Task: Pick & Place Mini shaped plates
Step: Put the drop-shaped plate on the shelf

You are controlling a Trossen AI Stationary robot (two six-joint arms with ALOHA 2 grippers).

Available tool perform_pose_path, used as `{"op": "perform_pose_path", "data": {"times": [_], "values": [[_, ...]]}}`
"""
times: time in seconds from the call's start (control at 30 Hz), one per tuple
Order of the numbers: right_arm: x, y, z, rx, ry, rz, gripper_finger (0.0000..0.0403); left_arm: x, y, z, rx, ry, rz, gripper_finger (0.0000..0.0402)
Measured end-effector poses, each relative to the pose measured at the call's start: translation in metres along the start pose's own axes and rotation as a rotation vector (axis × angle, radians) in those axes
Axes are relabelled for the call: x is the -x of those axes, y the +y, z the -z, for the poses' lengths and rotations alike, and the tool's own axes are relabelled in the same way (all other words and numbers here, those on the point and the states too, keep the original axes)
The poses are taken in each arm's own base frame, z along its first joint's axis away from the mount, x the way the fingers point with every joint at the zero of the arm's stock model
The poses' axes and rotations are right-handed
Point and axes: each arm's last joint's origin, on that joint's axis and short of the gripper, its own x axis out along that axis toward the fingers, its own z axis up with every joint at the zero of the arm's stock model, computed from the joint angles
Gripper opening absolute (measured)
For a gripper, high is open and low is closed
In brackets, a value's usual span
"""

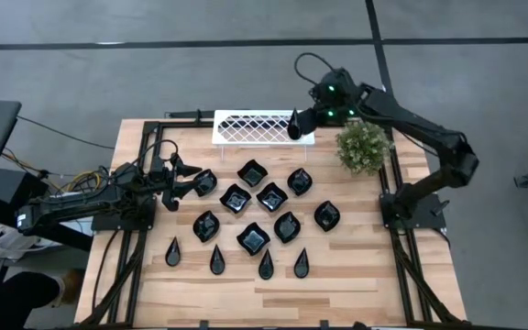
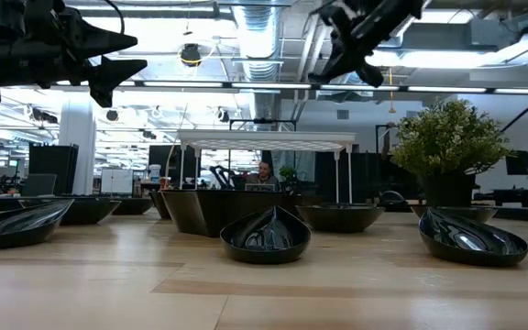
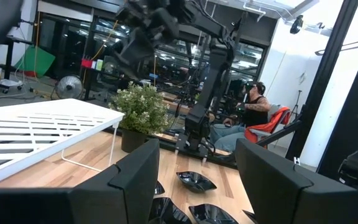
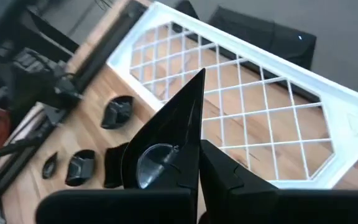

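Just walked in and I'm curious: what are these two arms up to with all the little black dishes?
The right gripper holds one slim black dish over the white lattice tray. The left gripper hangs open by the other black dishes spread across the wooden table. The tray looks empty so far.

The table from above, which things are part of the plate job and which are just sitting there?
Job:
- mini shaped plates
- teardrop plate held by the right gripper over the white lattice tray
- left gripper, open

Lying about:
- potted plant
- person seated beyond the table
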Motion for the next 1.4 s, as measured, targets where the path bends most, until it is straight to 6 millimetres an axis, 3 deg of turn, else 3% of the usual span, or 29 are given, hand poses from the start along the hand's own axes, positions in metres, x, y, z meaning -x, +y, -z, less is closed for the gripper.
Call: {"op": "perform_pose_path", "data": {"times": [0.23,0.63,1.07,1.4], "values": [[-0.022,-0.022,-0.01,-0.069,0.124,0.077,0.0,0.0,0.0,0.0,-0.001,0.0,0.0,0.0214],[-0.046,-0.057,-0.007,-0.142,0.253,0.171,0.0,0.0,0.0,0.0,-0.002,0.0,0.0,0.0214],[-0.047,-0.072,-0.011,-0.153,0.256,0.184,0.0,0.0,0.0,0.0,0.0,-0.001,0.0,0.0214],[-0.052,-0.07,-0.009,-0.134,0.273,0.165,0.0005,0.0,0.0,-0.001,-0.001,-0.007,0.002,0.0214]]}}
